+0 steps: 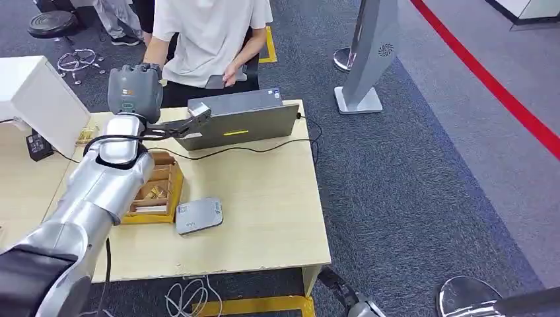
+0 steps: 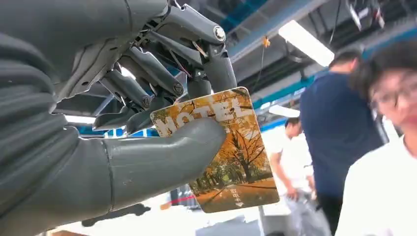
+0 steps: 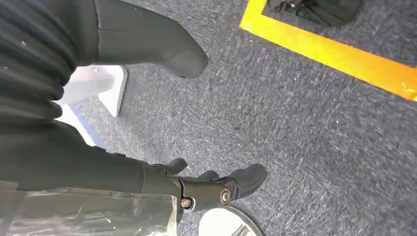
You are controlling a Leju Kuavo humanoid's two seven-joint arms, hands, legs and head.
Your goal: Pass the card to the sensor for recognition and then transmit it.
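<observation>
My left hand [image 2: 147, 123] pinches a card [image 2: 236, 162] between thumb and fingers; the card shows autumn trees and the word MOTEL. In the head view the left hand [image 1: 177, 127] is stretched out over the far side of the table, beside a grey laptop-like box [image 1: 241, 119]. Facing it behind the table sits a person in a white shirt [image 1: 211, 33]. A flat grey card sensor [image 1: 198, 215] lies on the table nearer to me. My right hand [image 3: 206, 189] hangs over the carpet, fingers apart, holding nothing.
A wooden tray [image 1: 173, 198] with several cards sits beside the sensor. At the table's left stands a white box [image 1: 33, 99]. A black cable [image 1: 264, 148] crosses the tabletop [image 1: 264, 218]. A silver post base [image 1: 360, 99] stands on the carpet at the right. Other people stand behind.
</observation>
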